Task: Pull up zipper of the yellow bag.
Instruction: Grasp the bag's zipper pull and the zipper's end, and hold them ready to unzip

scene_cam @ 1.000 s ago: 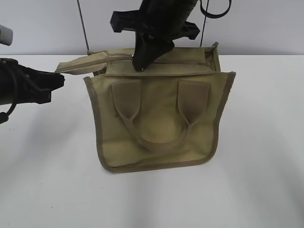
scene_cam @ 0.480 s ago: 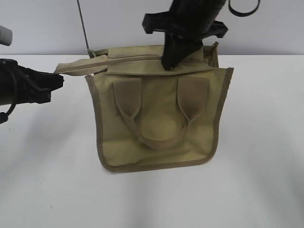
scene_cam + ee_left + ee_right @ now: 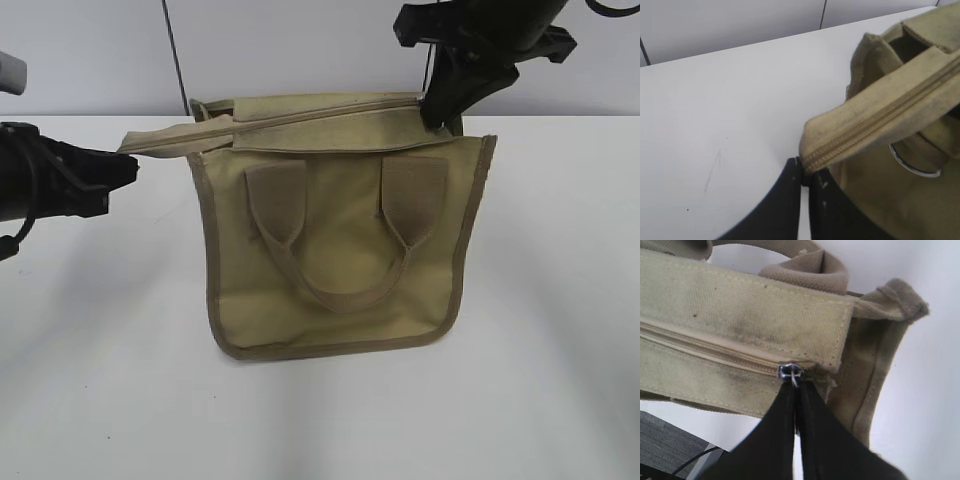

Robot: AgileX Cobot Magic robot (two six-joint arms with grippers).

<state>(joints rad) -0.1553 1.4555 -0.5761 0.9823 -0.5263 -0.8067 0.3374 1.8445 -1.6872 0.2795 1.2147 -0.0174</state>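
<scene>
The yellow bag (image 3: 330, 250) stands upright on the white table, its handle (image 3: 345, 290) hanging on the front face. Its zipper (image 3: 300, 116) runs along the top, with a loose end strip reaching left. My left gripper (image 3: 128, 170) is shut on that strip's tip (image 3: 807, 165), at the bag's left. My right gripper (image 3: 435, 110) is at the top right corner, shut on the silver pull tab of the slider (image 3: 791, 372). In the right wrist view the zip line (image 3: 705, 352) lies closed behind the slider, which sits near the flap's end.
The white tabletop (image 3: 110, 380) surrounds the bag. A grey wall (image 3: 90, 50) stands behind, with a thin dark cable (image 3: 175, 55) hanging down it. A metal ring (image 3: 912, 162) shows on the bag's side in the left wrist view.
My right gripper has moved right along the bag's top, from about the middle to the right corner, drawing the slider with it. The left gripper has stayed put.
</scene>
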